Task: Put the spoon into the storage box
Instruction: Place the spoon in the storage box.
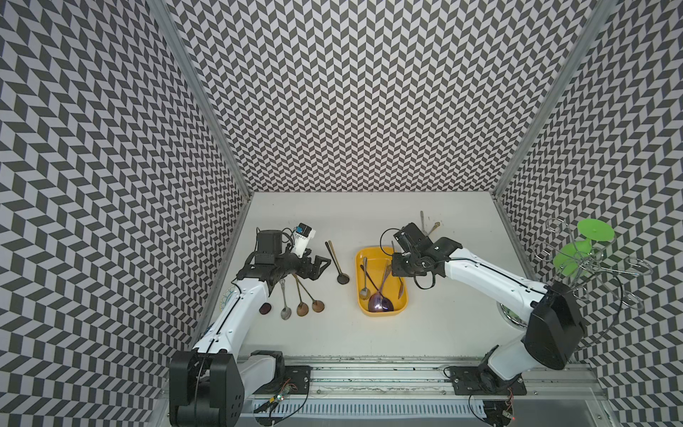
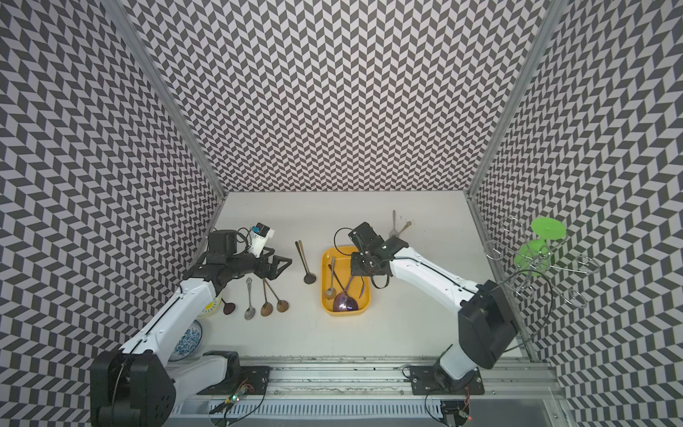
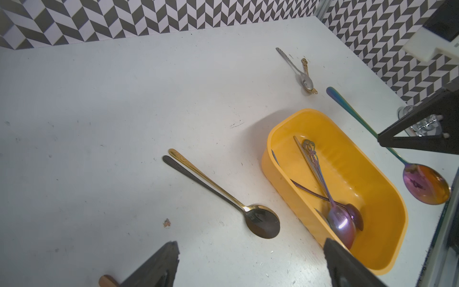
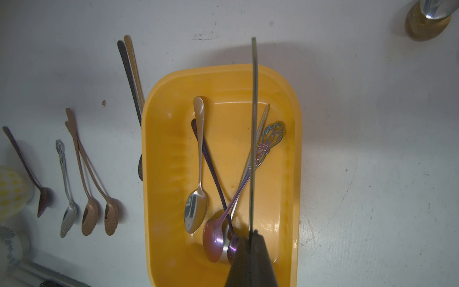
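Metal, thin and hard, the spoon (image 4: 253, 124) should handle as a light, stiff, slick thing that may swivel or slide in a pinch. Mid-handle looks the steadiest hold, and here it is pinched on the handle, somewhat nearer the bowl. At the left of a top view the left arm (image 1: 236, 309) reaches forward, low. The left gripper (image 1: 319, 268) is spread wide and empty above loose spoons (image 1: 299, 295) on the table (image 1: 443, 314). Right of centre the right arm (image 1: 491, 272) stretches in, wrist bent down. The right gripper (image 4: 251, 238) is clamped on the spoon, held edge-on over the right side of the box (image 4: 154, 174) and seemingly clear of the spoons inside (image 4: 198, 174).
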Controlling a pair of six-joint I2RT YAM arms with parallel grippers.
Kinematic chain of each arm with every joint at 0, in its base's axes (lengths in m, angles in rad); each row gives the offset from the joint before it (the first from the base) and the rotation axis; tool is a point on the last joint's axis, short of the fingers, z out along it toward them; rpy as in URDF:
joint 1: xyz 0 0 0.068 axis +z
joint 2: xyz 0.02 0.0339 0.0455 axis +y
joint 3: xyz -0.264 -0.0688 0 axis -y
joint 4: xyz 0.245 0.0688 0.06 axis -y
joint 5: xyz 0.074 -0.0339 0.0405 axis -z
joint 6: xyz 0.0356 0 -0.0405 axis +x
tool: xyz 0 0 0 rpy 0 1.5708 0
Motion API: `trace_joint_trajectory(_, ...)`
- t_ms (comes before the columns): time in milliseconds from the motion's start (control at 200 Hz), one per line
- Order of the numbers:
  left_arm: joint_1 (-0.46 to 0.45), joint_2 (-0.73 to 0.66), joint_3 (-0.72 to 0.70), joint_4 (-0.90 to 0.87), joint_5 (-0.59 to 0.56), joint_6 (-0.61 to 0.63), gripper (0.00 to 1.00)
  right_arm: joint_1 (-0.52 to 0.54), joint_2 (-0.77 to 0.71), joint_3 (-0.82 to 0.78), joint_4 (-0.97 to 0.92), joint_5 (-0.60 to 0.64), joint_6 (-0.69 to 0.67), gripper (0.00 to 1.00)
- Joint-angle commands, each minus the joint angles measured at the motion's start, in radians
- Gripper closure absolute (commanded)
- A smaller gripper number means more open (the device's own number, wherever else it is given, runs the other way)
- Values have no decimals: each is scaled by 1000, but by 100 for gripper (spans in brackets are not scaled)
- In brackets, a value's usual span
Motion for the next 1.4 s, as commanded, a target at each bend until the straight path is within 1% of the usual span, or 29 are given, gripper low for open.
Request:
trace_joint_trajectory(0,-12,10,43,-76,-63,101,5,17,-25,-19,58,-9,26,96)
trace_joint_trajectory(45,-18,12,52,-104,-80,135,5,16,-20,-20,62,-13,27,92)
trace_joint_trajectory(130,-29,15,68,-169,-114,196,6,19,-16,-14,62,-11,24,80)
trace_joint_trajectory(175,-32,14,76,-200,-130,224,8,19,-16,-10,61,-5,23,75)
trace_joint_trajectory(230,-32,11,82,-234,-156,255,8,19,-19,-6,61,3,20,70)
trace_joint_trajectory(320,-32,9,86,-284,-194,303,9,18,-27,0,58,21,13,67)
trace_joint_trajectory(361,-32,8,85,-302,-208,327,12,17,-30,2,55,27,9,65)
trace_joint_trajectory(476,-31,9,89,-343,-262,367,13,14,-41,20,35,57,-6,63)
trace_joint_trajectory(666,-32,14,90,-400,-340,396,14,-5,-73,43,6,120,-60,57)
trace_joint_trajectory(856,-31,18,76,-449,-410,421,15,-65,-144,29,7,156,-116,50)
trace_joint_trajectory(1062,-31,41,59,-472,-469,412,16,-141,-218,-1,11,202,-192,41)
trace_joint_trajectory(1232,-30,93,82,-494,-541,327,16,-205,-285,-55,35,229,-258,34)
trace_joint_trajectory(1392,-29,177,118,-558,-570,260,15,-259,-372,-142,96,262,-327,26)
